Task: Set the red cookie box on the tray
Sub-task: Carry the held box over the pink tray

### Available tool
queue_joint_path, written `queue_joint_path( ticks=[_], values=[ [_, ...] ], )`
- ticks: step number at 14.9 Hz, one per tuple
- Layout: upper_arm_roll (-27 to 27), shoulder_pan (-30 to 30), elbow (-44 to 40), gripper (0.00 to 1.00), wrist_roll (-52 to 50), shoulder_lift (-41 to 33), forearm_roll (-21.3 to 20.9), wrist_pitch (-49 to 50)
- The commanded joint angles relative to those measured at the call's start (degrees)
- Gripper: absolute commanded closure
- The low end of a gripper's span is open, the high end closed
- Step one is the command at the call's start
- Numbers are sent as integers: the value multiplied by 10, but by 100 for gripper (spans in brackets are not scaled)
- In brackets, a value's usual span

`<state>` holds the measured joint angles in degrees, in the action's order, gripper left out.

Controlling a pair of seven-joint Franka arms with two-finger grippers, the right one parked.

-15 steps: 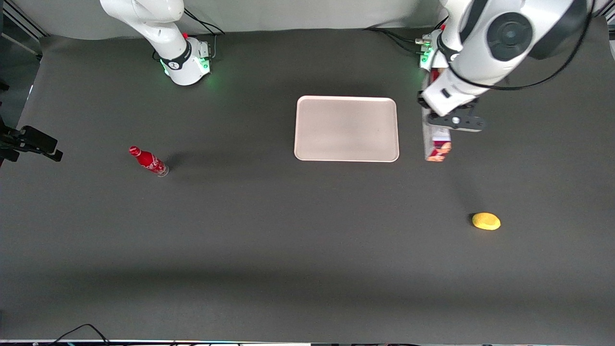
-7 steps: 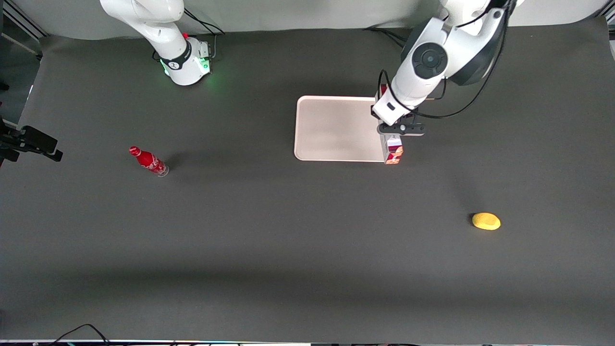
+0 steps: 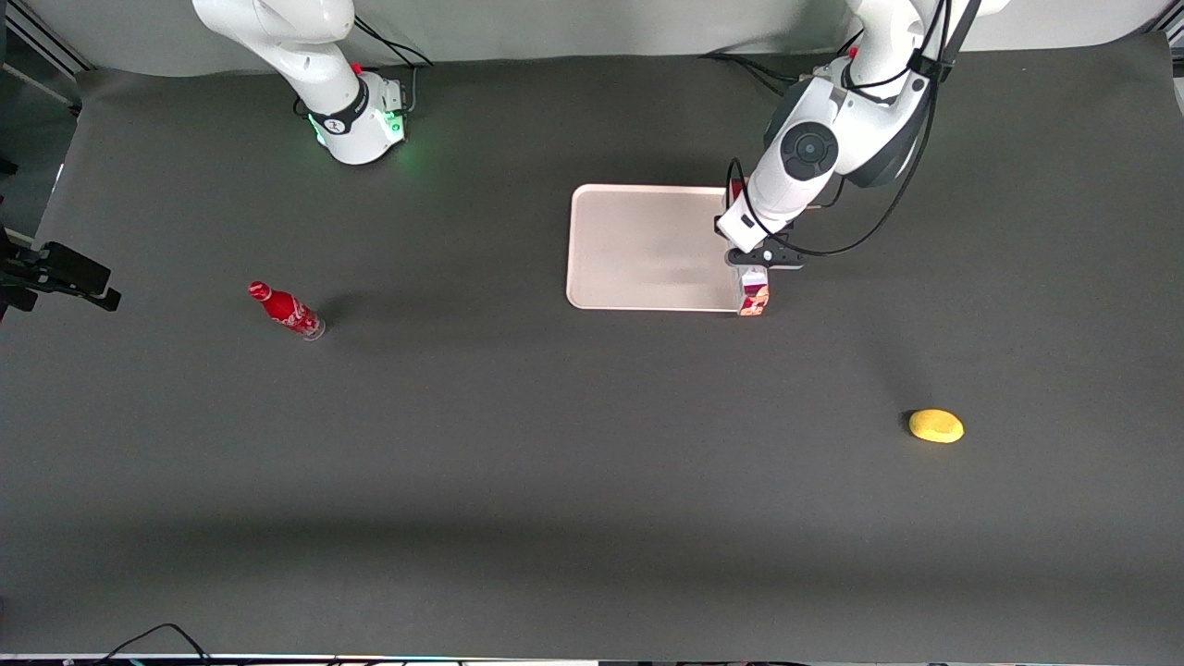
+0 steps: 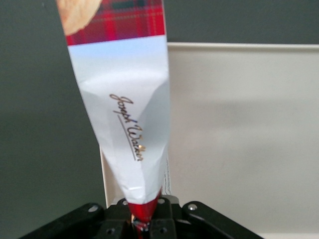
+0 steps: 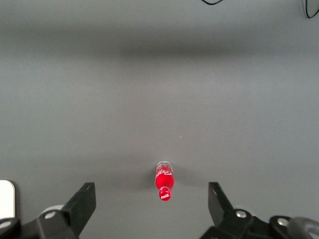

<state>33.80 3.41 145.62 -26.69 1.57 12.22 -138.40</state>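
On the counter (image 3: 555,481) a red bottle (image 3: 285,310) lies toward the parked arm's end, no part of this job. The tray (image 3: 647,248) sits mid-counter. At its edge nearest the working arm, the gripper (image 3: 762,259) holds the box (image 3: 754,298) pinched tight in its fingers (image 4: 119,219), long side running along the tray's short side, probably so it fits inside the rim. The arm hides most of the box, so whether it touches the tray cannot be told. A yellow lump (image 3: 935,425) lies apart.
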Motion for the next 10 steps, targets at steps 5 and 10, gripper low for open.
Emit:
queue_joint_path(
  ticks=[5, 10],
  values=[
    [16, 16, 42, 100, -2, 22, -3, -76],
    [16, 16, 43, 100, 0, 33, -3, -84]
  ],
)
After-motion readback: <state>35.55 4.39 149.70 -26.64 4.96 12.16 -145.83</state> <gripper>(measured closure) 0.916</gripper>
